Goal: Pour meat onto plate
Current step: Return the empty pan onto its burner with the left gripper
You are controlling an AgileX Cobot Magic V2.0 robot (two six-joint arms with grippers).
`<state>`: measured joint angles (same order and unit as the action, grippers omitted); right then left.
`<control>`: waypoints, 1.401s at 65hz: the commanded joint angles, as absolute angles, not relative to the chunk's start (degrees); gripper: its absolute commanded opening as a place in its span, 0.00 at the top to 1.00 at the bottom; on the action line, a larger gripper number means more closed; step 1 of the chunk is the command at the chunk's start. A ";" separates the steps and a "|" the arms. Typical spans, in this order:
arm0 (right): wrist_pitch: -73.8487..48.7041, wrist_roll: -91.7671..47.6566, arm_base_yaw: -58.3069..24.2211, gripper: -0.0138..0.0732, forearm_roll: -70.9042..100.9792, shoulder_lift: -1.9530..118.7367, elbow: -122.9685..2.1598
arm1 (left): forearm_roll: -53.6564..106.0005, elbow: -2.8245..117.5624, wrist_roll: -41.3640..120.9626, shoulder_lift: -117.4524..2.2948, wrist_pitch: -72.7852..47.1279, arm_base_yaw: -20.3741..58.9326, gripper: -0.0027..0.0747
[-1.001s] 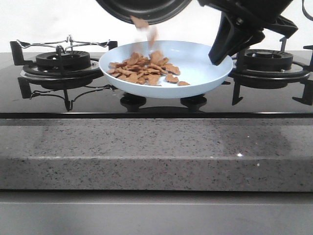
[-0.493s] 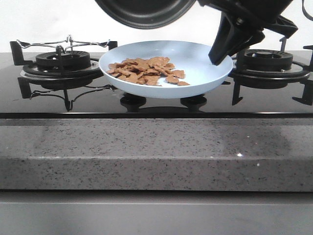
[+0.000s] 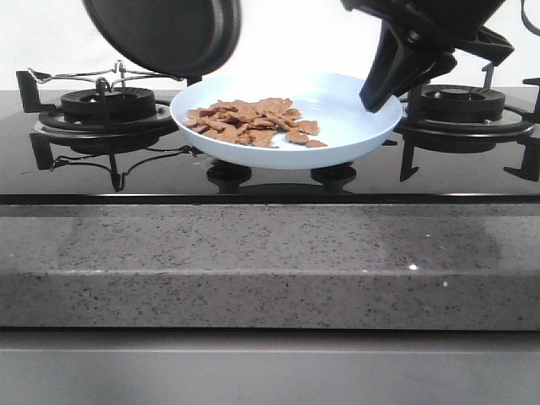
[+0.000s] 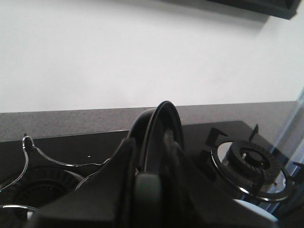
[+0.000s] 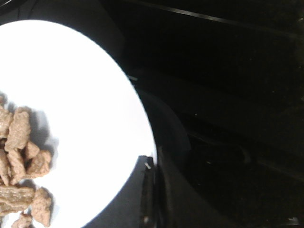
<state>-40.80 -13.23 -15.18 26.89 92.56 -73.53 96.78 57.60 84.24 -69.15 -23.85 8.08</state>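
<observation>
The meat [image 3: 253, 121] is heaped in the left half of the pale blue plate [image 3: 354, 122], which is seen on the black gas stove [image 3: 472, 164] between its 2 burners, behind the speckled grey counter [image 3: 270, 261]. The right hand [image 3: 381, 94] is pinched onto the plate's right rim. The black frying pan [image 3: 164, 34] is held tilted in the air above the left burner [image 3: 105, 105] by the left hand [image 4: 142, 190], which is clamped on it.

Black frying pan [image 3: 164, 34] tilted, raised above left burner [image 3: 108, 108]. Right burner [image 3: 462, 105] with black grate at stove's right end. Glossy black stove top [image 3: 278, 184] behind speckled grey counter edge [image 3: 270, 261]. White wall [image 4: 142, 52] behind.
</observation>
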 commanded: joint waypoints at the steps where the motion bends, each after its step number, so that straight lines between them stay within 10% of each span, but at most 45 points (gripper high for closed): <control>1: -38.35 -13.76 -15.12 0.98 28.51 90.22 -75.00 | 100.12 60.98 79.64 -68.97 -23.80 6.93 0.99; 33: -38.35 -13.76 -15.12 0.98 28.51 90.22 -75.00 | 106.84 68.97 60.24 -86.99 -45.41 -12.45 0.99; 82: -38.38 -13.76 -15.12 0.98 28.51 90.22 -75.00 | 105.89 70.94 50.21 -99.68 -45.78 -17.34 0.99; 91: -38.38 -13.76 -15.12 0.98 28.51 90.22 -75.00 | 104.19 70.94 50.21 -99.68 -47.53 -17.97 0.85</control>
